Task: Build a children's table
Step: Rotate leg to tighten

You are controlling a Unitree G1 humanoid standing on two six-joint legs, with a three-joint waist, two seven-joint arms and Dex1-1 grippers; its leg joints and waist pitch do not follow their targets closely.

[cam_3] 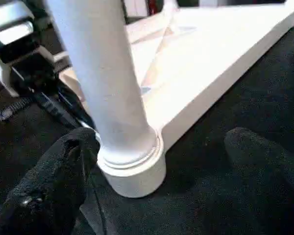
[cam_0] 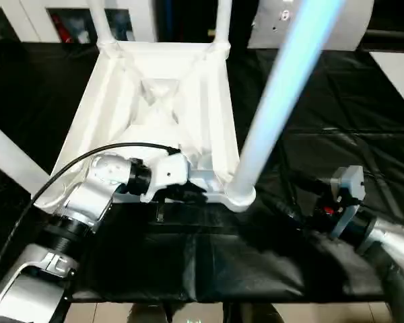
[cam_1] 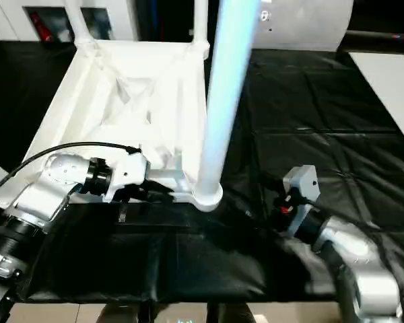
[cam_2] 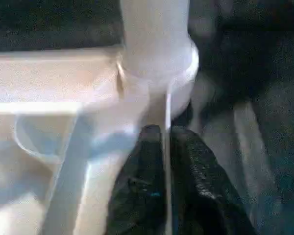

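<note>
Children's table top [cam_0: 155, 101] lies upside down on the black-covered table [cam_0: 337, 134], X-ribbed underside facing up. Legs stand upright in the two far corner sockets [cam_0: 219, 27], and one leg [cam_0: 276, 87] stands in the near right corner socket [cam_0: 239, 195]. Another white leg [cam_0: 10, 158] shows at the near left, cut off by the edge of the head view. Left tool [cam_2: 165, 147]: fingers together, clamped on the thin near rim of the top just beside the near right socket; the left wrist view shows the rim edge pinched between the two black fingers [cam_2: 142, 186]. Right tool [cam_3: 161, 161]: fingers wide apart, one on either side of the near right socket and not gripping it; the finger [cam_3: 54, 171] nearer the left tool sits just beside the socket collar.
</note>
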